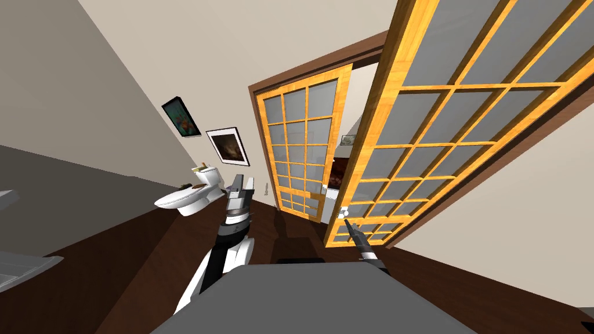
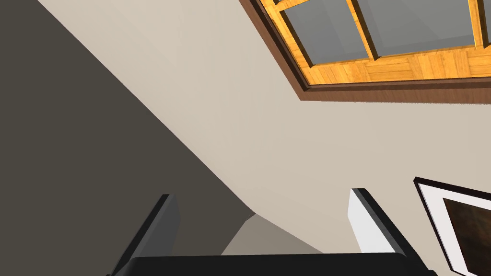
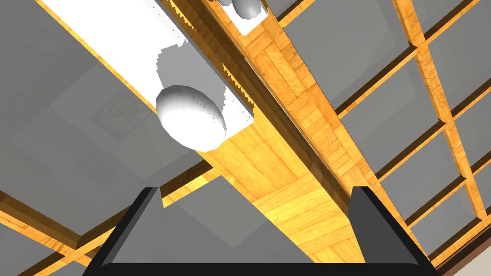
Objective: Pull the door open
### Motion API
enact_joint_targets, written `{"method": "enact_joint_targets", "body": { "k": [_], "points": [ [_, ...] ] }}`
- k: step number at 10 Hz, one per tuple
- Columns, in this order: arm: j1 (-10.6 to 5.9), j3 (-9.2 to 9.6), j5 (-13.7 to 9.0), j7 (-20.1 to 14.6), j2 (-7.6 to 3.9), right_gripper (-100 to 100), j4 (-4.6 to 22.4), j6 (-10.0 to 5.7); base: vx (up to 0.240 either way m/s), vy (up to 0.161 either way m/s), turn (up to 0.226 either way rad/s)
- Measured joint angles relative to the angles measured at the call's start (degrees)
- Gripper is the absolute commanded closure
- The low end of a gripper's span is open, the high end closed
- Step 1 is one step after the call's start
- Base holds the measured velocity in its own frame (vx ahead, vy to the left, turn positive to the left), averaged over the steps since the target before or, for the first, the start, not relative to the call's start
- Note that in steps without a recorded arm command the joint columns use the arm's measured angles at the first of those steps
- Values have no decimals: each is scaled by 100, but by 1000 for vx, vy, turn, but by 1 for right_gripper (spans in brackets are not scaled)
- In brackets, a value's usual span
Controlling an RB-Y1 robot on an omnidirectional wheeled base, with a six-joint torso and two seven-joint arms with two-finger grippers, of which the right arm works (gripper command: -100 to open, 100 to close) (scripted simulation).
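A double door of orange wood lattice with grey panes stands ahead. Its right leaf (image 1: 441, 122) is swung partly toward me, while the left leaf (image 1: 299, 151) stays in the brown frame. A white round knob (image 1: 343, 211) (image 3: 192, 117) sits on a white plate on the right leaf's stile. My right gripper (image 1: 350, 226) (image 3: 254, 211) is open just short of the knob, which lies ahead of it toward one finger, untouched. A second white knob (image 3: 247, 7) shows on the left leaf's stile. My left gripper (image 1: 241, 188) (image 2: 261, 215) is raised beside the left leaf, open and empty.
A white toilet (image 1: 188, 197) stands at the left wall, under two framed pictures (image 1: 228, 146). A grey counter edge (image 1: 23, 267) juts in at the far left. The gap between the leaves (image 1: 343, 168) shows another room. The floor (image 1: 139, 267) is dark wood.
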Motion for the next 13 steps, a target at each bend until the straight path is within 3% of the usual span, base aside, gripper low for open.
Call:
{"method": "enact_joint_targets", "body": {
  "k": [13],
  "points": [
    [-450, -357, 1326, 1909, -180, -100, 689, 135, -34, -6, -52]
  ]
}}
